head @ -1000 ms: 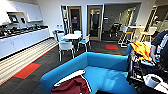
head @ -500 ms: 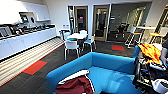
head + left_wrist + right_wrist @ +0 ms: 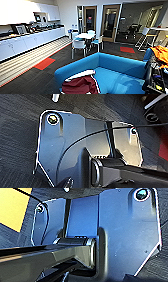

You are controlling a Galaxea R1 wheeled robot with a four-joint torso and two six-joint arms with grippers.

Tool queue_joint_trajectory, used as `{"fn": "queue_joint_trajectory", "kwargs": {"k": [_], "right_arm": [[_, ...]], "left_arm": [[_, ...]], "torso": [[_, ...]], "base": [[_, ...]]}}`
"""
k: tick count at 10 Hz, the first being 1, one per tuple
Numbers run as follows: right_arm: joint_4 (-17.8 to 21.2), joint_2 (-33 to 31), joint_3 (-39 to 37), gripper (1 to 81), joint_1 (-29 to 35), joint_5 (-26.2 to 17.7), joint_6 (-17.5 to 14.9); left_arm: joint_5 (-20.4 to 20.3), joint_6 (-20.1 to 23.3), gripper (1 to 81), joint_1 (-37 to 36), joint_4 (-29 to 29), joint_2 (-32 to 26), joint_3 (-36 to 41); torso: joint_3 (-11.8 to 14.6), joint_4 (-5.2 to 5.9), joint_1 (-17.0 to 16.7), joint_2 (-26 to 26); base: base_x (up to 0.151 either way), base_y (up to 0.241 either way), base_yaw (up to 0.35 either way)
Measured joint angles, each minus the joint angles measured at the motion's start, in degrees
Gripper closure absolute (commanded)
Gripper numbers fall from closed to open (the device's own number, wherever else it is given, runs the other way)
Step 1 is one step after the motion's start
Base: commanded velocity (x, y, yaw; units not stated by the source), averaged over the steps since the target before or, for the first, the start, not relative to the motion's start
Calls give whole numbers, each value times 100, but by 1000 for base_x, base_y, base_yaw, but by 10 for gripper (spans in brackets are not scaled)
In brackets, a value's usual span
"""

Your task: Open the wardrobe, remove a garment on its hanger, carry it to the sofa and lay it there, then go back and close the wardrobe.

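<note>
Head view: a break room with dark carpet, seen from above the sofa (image 3: 117, 67).
Left arm pose: in the left wrist view the arm's dark plate hangs above dark carpet (image 3: 17, 124); a thin black cable crosses the plate.
Right arm pose: in the right wrist view the plate sits over dark carpet with a yellow patch (image 3: 12, 208) of floor to one side.
Left gripper: whether its fingers are parted or closed cannot be told.
Right gripper: likewise cannot be told; nothing is seen held by it.
Garment (image 3: 80, 85): maroon jacket lying crumpled on the sofa seat at the near end, one white sleeve (image 3: 81, 74) draped along its upper edge, white striped trim running down its right side.
Hanger: cannot be made out among the folds.
Sofa: bright blue, curved backrest wrapping around the garment, seat to the right of the jacket bare.
Beyond the sofa: a round white tabletop (image 3: 85, 35) with white-and-blue chairs (image 3: 79, 46) around it, well apart from the sofa.
Left side of room: long white counter (image 3: 30, 41) with cabinets above, and a red carpet tile (image 3: 44, 63) near it.
Right edge: an orange cloth (image 3: 161, 53) over dark equipment, just beside the sofa's far end.
Back wall: wooden-framed glass doors (image 3: 110, 22).
</note>
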Motion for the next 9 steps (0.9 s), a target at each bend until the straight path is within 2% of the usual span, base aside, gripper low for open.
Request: {"fn": "queue_joint_trajectory", "kwargs": {"k": [5,9], "right_arm": [[0,11,-11,10,-4,-43,-2],[-4,-33,-13,10,-6,-59,-2]], "left_arm": [[13,0,10,0,158,363,-472],[24,0,10,0,213,423,-523]], "torso": [[0,0,0,0],[0,0,0,0]], "base": [[0,0,228],[0,0,237]]}}
